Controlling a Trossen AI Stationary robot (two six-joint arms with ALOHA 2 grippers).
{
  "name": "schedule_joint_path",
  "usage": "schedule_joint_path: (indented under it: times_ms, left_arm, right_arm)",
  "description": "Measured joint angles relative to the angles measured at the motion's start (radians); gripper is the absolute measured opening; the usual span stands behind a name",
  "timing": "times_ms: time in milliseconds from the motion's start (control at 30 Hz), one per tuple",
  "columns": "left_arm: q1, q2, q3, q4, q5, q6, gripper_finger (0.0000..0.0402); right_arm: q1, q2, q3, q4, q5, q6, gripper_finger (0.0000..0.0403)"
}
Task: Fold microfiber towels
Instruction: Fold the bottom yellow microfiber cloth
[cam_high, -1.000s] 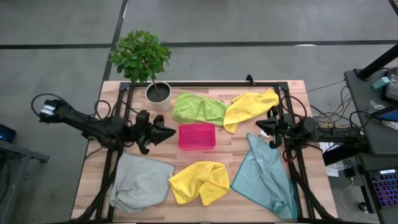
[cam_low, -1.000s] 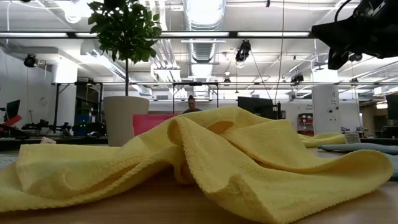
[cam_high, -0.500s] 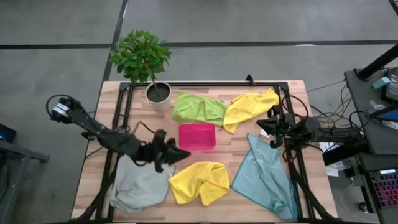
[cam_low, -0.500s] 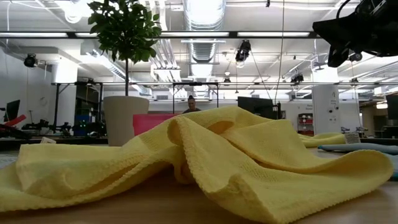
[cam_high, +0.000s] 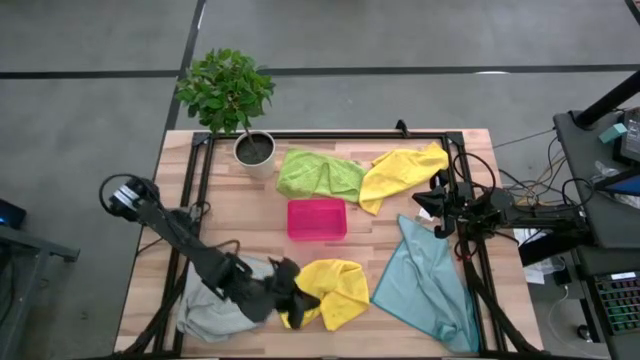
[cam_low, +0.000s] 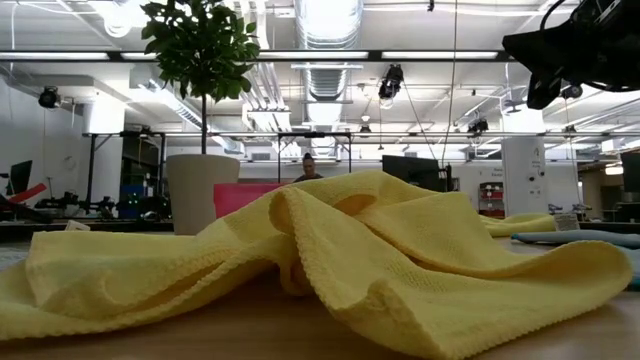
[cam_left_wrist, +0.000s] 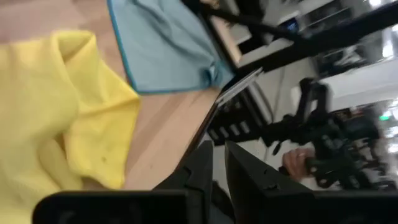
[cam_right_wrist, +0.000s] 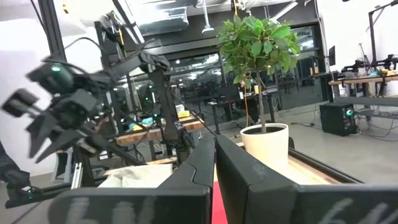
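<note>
five cloths lie on the table and not one is folded yet, and the left gripper (cam_high: 305, 298) is still well above them. its fingers (cam_left_wrist: 200, 167) sit almost pressed together with just a sliver of gap, and nothing is pinched between them. from above, the claw is over the near-left edge of the front yellow towel (cam_high: 325, 290), just where that towel meets the pale grey towel (cam_high: 215, 300) under the arm; the wrist camera looks past the fingers across rumpled yellow folds toward the teal-blue towel (cam_left_wrist: 165, 46) beyond.

what could go wrong from here, as i judge it: with the fingers so nearly shut, a push down would just shove or bunch the yellow cloth rather than take a corner, and it is already heaped (the low view shows it humped up in big ridges (cam_low: 330, 250)). the grey towel is so close that a careless pinch could catch both cloths at once and drag them together.

the right gripper (cam_high: 438, 208) waits pressed shut above the table's right side, between the far yellow towel (cam_high: 400, 172) and the teal-blue one. the lime green towel (cam_high: 318, 173) lies at the back near the potted plant (cam_high: 230, 95), with the pink tray (cam_high: 317, 219) in the middle, well clear of the working claw.
</note>
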Motion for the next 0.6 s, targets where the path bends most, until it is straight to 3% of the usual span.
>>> schedule_joint_path:
  times_ms: [400, 600]
  left_arm:
    - [-0.035, 0.362, 0.503, -0.444, 0.166, -0.096, 0.0028]
    - [-0.034, 0.470, 0.588, -0.769, 0.248, -0.096, 0.0028]
  right_arm:
    - [0.000, 0.000, 0.000, -0.001, 0.000, 0.012, 0.0009]
    - [0.000, 0.000, 0.000, -0.001, 0.000, 0.025, 0.0009]
